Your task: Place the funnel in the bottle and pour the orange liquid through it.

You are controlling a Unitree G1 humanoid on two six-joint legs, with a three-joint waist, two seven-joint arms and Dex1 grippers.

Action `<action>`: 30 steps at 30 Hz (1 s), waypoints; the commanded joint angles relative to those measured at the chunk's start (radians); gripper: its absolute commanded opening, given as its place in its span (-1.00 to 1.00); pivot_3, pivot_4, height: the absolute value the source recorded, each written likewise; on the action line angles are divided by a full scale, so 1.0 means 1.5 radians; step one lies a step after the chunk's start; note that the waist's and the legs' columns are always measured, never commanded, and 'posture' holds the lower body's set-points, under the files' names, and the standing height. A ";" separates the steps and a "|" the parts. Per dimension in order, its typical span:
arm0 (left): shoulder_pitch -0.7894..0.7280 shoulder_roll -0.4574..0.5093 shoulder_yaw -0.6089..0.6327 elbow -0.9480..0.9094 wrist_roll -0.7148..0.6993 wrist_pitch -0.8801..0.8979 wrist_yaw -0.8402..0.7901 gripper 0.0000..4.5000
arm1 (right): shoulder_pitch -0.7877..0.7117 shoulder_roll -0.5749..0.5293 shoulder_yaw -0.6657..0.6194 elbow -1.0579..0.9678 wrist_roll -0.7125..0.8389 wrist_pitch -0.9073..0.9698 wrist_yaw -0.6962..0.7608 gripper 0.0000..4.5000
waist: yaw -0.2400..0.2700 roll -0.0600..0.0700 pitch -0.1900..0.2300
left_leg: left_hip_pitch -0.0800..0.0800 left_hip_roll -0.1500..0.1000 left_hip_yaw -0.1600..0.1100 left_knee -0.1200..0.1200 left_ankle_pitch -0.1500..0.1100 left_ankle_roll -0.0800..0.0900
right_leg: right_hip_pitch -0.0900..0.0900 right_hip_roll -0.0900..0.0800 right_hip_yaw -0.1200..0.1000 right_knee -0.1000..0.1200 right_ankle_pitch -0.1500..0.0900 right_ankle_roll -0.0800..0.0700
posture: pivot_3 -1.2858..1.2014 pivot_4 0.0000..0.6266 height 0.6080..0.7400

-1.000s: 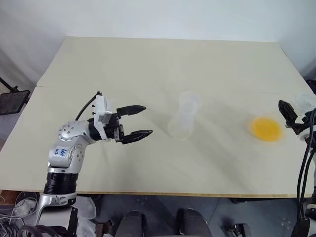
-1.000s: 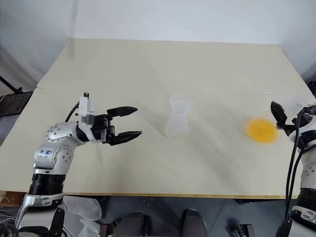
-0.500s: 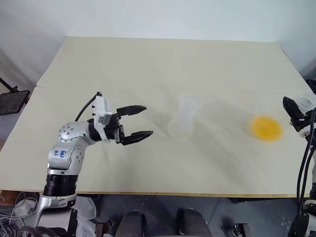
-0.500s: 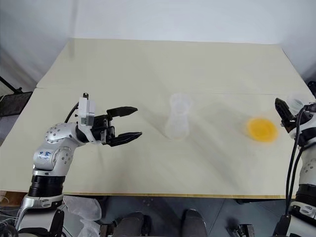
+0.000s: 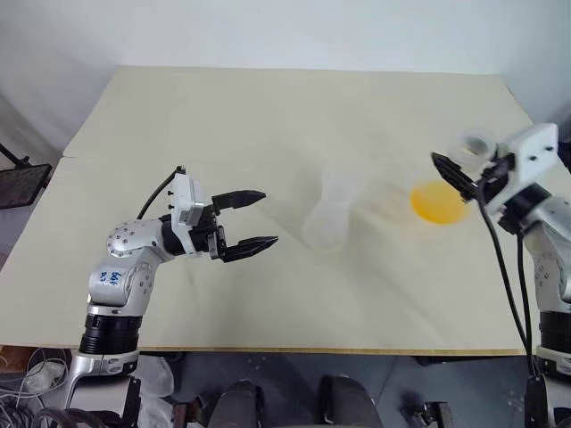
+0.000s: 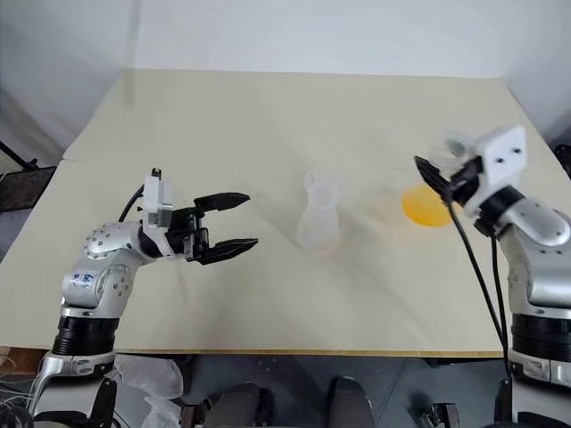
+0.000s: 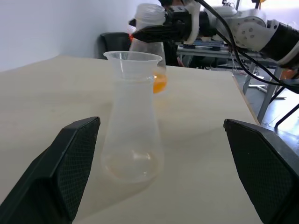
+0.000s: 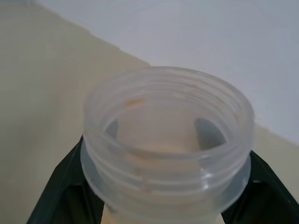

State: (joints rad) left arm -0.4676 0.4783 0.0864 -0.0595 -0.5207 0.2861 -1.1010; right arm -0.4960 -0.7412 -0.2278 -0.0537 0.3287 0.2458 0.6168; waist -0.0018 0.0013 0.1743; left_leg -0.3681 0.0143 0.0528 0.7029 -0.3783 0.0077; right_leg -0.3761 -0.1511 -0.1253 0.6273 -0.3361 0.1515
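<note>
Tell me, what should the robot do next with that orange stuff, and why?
Probably carry it a little further toward the middle. The right gripper is shut on a clear vessel holding the orange liquid, lifted but off to one side of the bottle. The bottle's flared top looks like the funnel seated in it, so the vessel's mouth must get above that before tipping.

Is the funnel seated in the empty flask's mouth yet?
Yes: the funnel sits in the empty flask, its flared rim over the neck.
</note>
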 commanded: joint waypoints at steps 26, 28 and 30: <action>-0.010 -0.034 -0.023 -0.002 -0.004 -0.024 0.031 1.00 | -0.118 0.006 0.209 -0.006 -0.404 -0.244 -0.104 0.10 | -0.004 0.000 0.000 | -0.001 0.000 -0.001 0.000 0.000 0.000 | 0.000 0.000 -0.002 0.000 0.000 0.000 | 0.03 -0.52 1.00; -0.010 -0.036 -0.024 -0.002 -0.004 -0.026 0.033 1.00 | -0.120 0.005 0.211 0.000 -0.424 -0.256 -0.114 0.10 | -0.003 0.000 0.000 | -0.001 0.000 -0.002 0.000 0.000 0.000 | 0.000 0.000 -0.002 0.000 0.000 0.000 | 0.03 -0.52 1.00; -0.010 -0.038 -0.025 -0.001 -0.004 -0.027 0.034 1.00 | -0.125 0.004 0.212 0.005 -0.445 -0.269 -0.126 0.10 | -0.003 0.000 0.000 | -0.001 0.000 -0.002 0.000 0.000 0.000 | 0.000 0.000 -0.002 0.000 0.000 0.000 | 0.03 -0.52 1.00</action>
State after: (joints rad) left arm -0.4716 0.4271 0.0490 -0.0310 -0.5202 0.2660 -1.0548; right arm -0.6533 -0.7297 0.1106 -0.0272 -0.3167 -0.1274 0.4625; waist -0.0068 0.0013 0.1743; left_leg -0.3701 0.0141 0.0502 0.7034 -0.3783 0.0077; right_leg -0.3758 -0.1516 -0.1285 0.6272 -0.3361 0.1515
